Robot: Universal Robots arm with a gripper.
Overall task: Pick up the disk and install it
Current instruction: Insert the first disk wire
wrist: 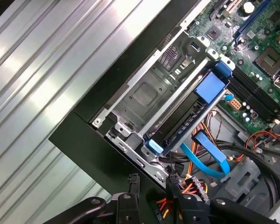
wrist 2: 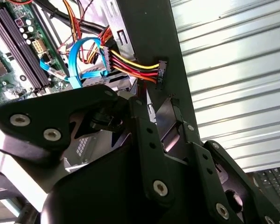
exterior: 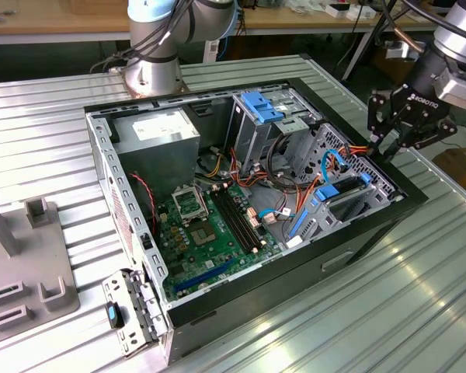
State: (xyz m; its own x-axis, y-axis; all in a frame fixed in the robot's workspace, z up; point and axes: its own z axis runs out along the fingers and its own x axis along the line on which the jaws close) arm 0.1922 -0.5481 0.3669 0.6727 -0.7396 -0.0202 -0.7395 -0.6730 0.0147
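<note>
Claw [exterior: 387, 148] narrowly parted, empty, hangs over the case [exterior: 279, 289] rim beside the drive cage [wrist: 144, 95]. Disk [exterior: 346, 199] lies in that cage; power wires [wrist 2: 135, 70] and blue cable [wrist: 210, 156] crowd between them

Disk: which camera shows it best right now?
First wrist view: the disk sits in its bay, blue rail clear along its edge. Exterior view shows it farther off, in front of cables. Second wrist view: the gripper mostly blocks it.
</note>
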